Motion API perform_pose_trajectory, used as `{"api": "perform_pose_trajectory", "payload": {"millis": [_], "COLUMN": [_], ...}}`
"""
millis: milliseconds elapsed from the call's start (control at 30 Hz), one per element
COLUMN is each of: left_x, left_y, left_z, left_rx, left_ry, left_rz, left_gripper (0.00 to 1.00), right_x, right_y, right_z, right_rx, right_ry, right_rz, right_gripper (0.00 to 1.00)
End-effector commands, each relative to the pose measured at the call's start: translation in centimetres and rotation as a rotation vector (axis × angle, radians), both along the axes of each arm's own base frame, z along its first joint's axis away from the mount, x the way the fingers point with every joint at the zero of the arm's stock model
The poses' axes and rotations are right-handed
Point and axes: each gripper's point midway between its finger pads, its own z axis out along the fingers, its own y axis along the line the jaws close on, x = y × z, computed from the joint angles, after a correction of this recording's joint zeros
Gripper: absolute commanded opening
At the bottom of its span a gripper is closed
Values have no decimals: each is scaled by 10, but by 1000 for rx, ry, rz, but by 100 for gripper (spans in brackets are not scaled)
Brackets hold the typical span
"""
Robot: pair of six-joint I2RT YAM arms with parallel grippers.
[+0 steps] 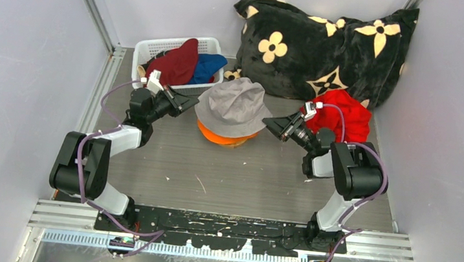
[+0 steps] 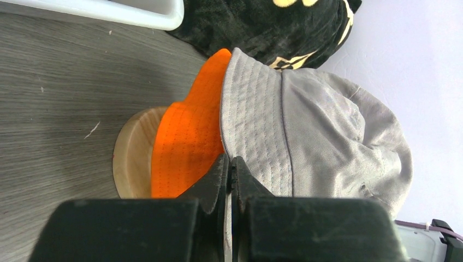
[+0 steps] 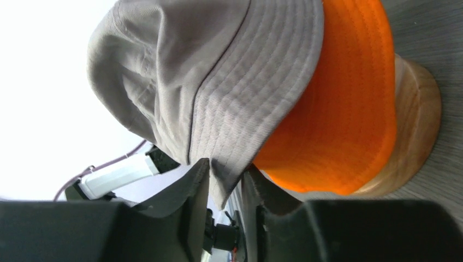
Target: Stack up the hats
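A grey hat sits over an orange hat on the wooden stand at the middle of the table. My left gripper is at the grey brim's left edge; in the left wrist view it is shut on the grey hat's brim beside the orange hat. My right gripper is at the right edge; in the right wrist view it is open with the grey brim hanging between its fingers. A bright red hat lies behind the right arm. Dark red and blue hats lie in the basket. The black hat is partly hidden in the basket.
A white basket stands at the back left. A black cushion with cream flowers leans against the back wall. The wooden stand shows under the orange hat, also in the right wrist view. Walls close in both sides.
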Motion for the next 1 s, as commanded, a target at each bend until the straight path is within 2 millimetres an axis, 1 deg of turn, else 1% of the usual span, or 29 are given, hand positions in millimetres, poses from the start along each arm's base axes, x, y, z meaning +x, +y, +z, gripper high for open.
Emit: {"api": "perform_pose_trajectory", "payload": {"millis": [0, 33, 67, 100, 167, 200, 233, 300, 433, 567, 800, 900, 967], "left_x": [1, 1, 1, 1, 1, 0, -2, -7, -13, -14, -7, -4, -2], "left_y": [2, 3, 4, 5, 11, 14, 18, 23, 30, 32, 30, 30, 29], "left_z": [17, 16, 15, 13, 2, -1, -10, -19, -37, -49, -58, -61, -59], "left_rx": [-4, -3, 0, 5, 23, 37, 55, 88, 124, 134, 118, 116, 112], "left_ry": [-81, -80, -76, -70, -41, -33, -14, 0, 34, 53, 62, 66, 59], "left_rz": [2, 6, 12, 22, 54, 73, 88, 107, 138, 150, 148, 152, 152], "left_gripper": [0, 0, 0, 0, 0, 0, 0, 0, 0, 0, 0, 0, 0], "right_x": [1, 2, 3, 4, 7, 8, 7, 3, -2, -2, -1, 0, 0], "right_y": [3, 3, 3, 3, 3, 3, 2, 2, 3, 3, 3, 3, 3], "right_z": [33, 30, 26, 22, 9, -1, -15, -27, -36, -46, -69, -74, -72], "right_rx": [62, 69, 70, 67, 49, 29, -3, -34, -49, -60, -89, -87, -81], "right_ry": [-152, -141, -130, -120, -81, -50, -16, 8, 23, 41, 85, 89, 82], "right_rz": [32, 36, 38, 33, 21, 17, 7, 7, 16, 16, 13, 13, 16], "right_gripper": [22, 11, 2, 1, 1, 1, 1, 1, 1, 1, 1, 1, 1]}}
